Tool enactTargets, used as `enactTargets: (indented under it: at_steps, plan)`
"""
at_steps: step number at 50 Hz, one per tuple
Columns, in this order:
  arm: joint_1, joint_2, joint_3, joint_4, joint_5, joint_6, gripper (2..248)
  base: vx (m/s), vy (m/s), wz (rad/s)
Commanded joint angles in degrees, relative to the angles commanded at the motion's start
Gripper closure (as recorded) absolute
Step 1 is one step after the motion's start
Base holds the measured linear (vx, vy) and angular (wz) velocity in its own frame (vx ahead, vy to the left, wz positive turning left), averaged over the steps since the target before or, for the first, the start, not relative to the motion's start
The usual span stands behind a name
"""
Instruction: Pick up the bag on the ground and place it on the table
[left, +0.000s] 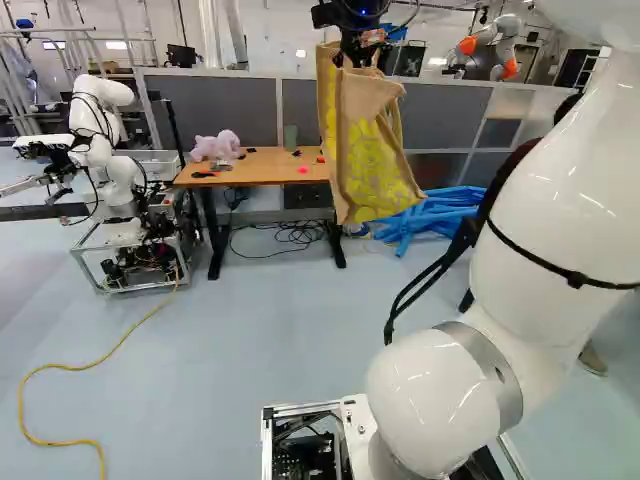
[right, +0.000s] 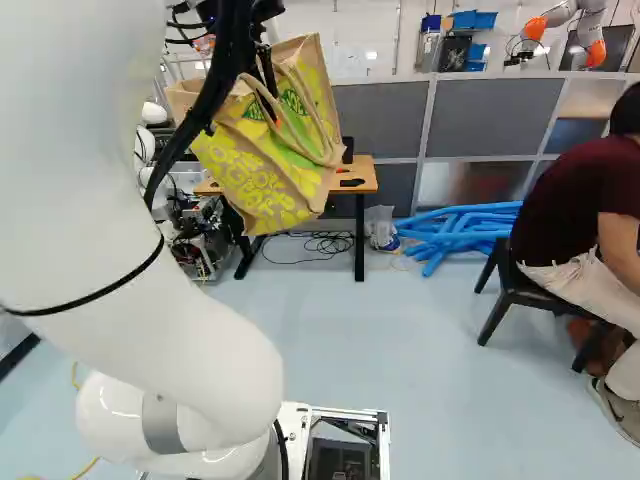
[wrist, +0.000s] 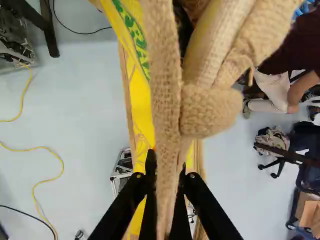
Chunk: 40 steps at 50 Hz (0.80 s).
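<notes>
In the left base view my gripper (left: 362, 50) is raised high, and the tan and yellow bag (left: 368, 150) hangs below it, off the floor. The same bag (right: 262, 150) appears tilted in the right base view. From the wrist, the gripper (wrist: 166, 172) is shut on a tan woven strap of the bag (wrist: 165, 100), one black finger on each side. The wooden table (left: 262, 167) stands beyond; the bag overlaps its right end in the left base view. Bag and table do not visibly touch. The bag hides part of the tabletop.
On the table are a pink plush (left: 216, 146) and small dark items. Another robot (left: 100, 150) stands left of it. Blue tubes (right: 460, 230) lie by the partition, cables under the table. A person sits on a black chair (right: 520, 288) at the right; a yellow cable (left: 75, 367) crosses the floor.
</notes>
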Motion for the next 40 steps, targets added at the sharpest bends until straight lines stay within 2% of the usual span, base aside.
enactTargets:
  at_steps: [40]
  plan:
    - [0.0,0.0,0.0,0.0,0.0,0.0,228,0.191,0.068,-0.026]
